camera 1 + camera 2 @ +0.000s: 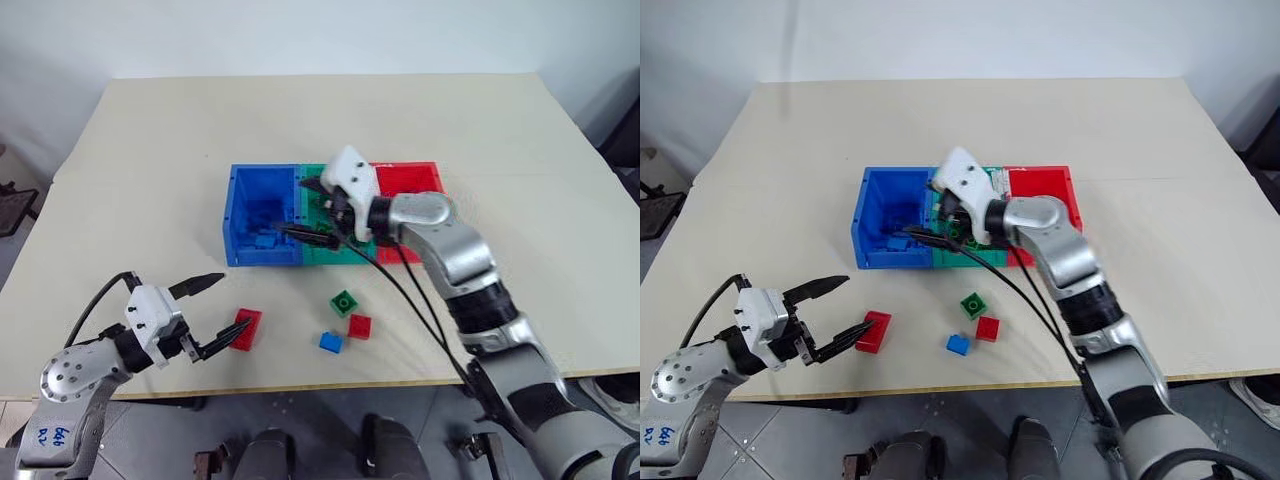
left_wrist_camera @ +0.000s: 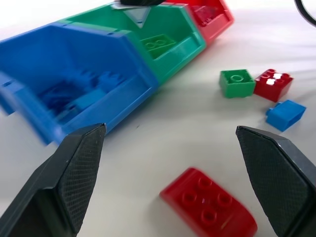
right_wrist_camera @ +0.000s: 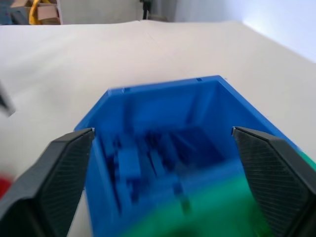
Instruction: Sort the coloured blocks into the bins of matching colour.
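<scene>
The three joined bins sit mid-table: blue bin (image 1: 240, 215), green bin (image 1: 335, 250), red bin (image 1: 412, 180). Blue blocks (image 3: 128, 160) lie in the blue bin and a green block (image 2: 159, 44) lies in the green one. My right gripper (image 1: 308, 210) hovers open over the seam between the blue and green bins, nothing between its fingers. On the table in front lie a red block (image 1: 246, 328), a green block (image 1: 344, 302), a smaller red block (image 1: 360, 326) and a blue block (image 1: 331, 342). My left gripper (image 1: 222, 312) is open just left of the larger red block, lower fingertip close to it.
The table's front edge (image 1: 300, 385) runs just in front of the loose blocks. Black cables (image 1: 410, 300) hang from my right arm over the table beside the green and red blocks. Bare tabletop surrounds the bins on the far side and to both sides.
</scene>
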`<action>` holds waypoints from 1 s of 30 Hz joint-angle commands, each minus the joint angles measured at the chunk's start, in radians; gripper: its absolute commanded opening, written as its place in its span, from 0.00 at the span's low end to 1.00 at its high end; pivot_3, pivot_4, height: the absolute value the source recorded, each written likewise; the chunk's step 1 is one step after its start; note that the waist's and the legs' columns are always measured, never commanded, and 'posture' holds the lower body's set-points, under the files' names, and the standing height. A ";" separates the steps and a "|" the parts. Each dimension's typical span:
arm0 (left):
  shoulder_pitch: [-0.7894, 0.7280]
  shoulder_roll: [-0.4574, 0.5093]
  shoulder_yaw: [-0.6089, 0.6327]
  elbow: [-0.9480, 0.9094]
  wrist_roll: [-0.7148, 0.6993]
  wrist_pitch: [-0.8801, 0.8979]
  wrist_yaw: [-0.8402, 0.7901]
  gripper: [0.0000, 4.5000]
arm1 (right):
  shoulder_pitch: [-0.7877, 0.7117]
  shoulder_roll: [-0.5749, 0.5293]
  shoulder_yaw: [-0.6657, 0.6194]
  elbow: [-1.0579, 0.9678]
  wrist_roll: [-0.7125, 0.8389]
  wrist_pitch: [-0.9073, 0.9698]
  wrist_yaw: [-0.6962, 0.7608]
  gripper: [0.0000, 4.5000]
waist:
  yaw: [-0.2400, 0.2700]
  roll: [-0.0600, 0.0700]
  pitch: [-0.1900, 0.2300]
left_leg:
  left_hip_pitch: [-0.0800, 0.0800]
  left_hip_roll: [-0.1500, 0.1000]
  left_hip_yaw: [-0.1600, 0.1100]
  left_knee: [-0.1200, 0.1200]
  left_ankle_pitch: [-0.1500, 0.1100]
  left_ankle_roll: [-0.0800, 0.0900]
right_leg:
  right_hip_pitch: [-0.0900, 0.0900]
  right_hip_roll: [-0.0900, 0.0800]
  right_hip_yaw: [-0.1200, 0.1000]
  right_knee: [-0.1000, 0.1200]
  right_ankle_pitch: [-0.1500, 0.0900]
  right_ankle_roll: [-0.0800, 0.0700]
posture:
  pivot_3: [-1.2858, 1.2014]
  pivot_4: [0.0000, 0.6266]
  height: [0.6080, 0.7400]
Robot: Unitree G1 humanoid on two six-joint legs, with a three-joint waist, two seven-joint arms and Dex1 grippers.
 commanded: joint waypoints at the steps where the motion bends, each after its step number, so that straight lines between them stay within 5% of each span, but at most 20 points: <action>1: -0.052 0.023 -0.048 -0.002 0.012 -0.001 -0.039 1.00 | 0.158 -0.140 -0.105 -0.138 0.072 -0.147 0.160 1.00 | 0.007 0.000 0.000 | 0.000 0.000 -0.001 0.000 0.000 0.000 | 0.001 0.000 -0.001 -0.001 0.000 0.000 | 0.52 0.24 1.00; 10: -0.149 0.052 -0.103 0.100 0.021 0.008 -0.119 1.00 | 0.601 -0.444 -0.346 -0.199 0.153 -0.388 0.392 1.00 | 0.011 0.000 0.000 | 0.001 0.000 0.004 0.000 -0.001 0.001 | 0.001 0.000 0.001 -0.002 0.000 0.000 | 0.52 0.24 1.00; 20: -0.145 0.077 -0.112 0.088 0.035 -0.002 -0.147 1.00 | 0.777 -0.476 -0.499 -0.264 0.207 -0.418 0.346 1.00 | 0.030 0.000 0.000 | 0.003 0.001 0.009 0.001 -0.001 0.002 | 0.002 0.000 0.005 -0.003 0.000 0.000 | 0.52 0.24 1.00; 30: -0.377 -0.022 -0.370 -0.125 0.032 0.380 0.003 1.00 | 0.897 -0.487 -0.547 -0.459 0.276 -0.310 0.287 1.00 | 0.059 0.000 0.000 | 0.002 0.000 0.009 0.006 -0.002 0.003 | 0.003 -0.001 0.005 -0.003 0.000 0.000 | 0.52 0.24 1.00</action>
